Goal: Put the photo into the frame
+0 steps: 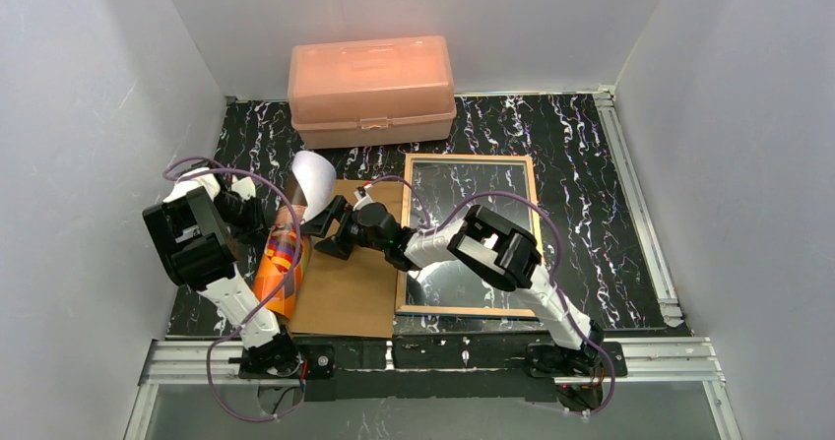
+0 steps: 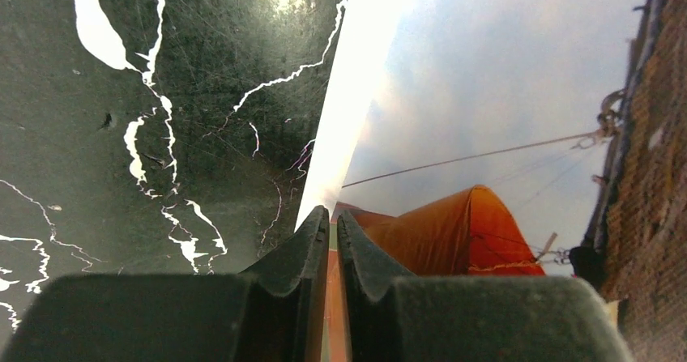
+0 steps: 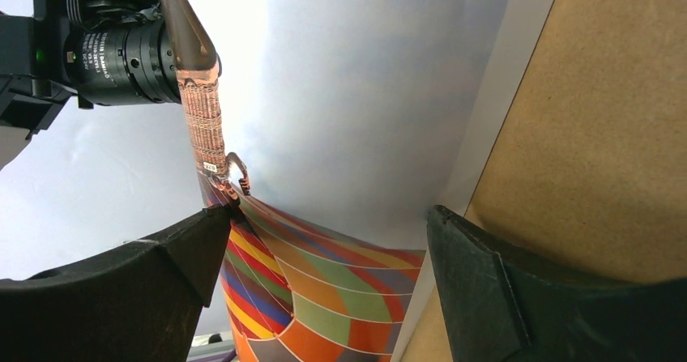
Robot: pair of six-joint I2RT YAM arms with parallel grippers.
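The photo [image 1: 280, 268] stands up off the table, curled, with its white back [image 1: 315, 186] showing at the top. My left gripper [image 1: 268, 225] is shut on its edge; in the left wrist view the jaws [image 2: 332, 226] pinch the print [image 2: 486, 127] of an orange balloon. My right gripper [image 1: 321, 233] is open right beside the photo; in the right wrist view its fingers [image 3: 324, 232] stand wide apart with the chequered balloon print [image 3: 340, 135] between them, not touching. The frame [image 1: 471, 157] lies flat on the right, wood back edge up, glass pane bare.
A brown backing board [image 1: 347, 287] lies flat left of the frame, under the right gripper; it shows in the right wrist view [image 3: 599, 111]. A peach plastic box [image 1: 372, 91] stands at the back. White walls enclose the table.
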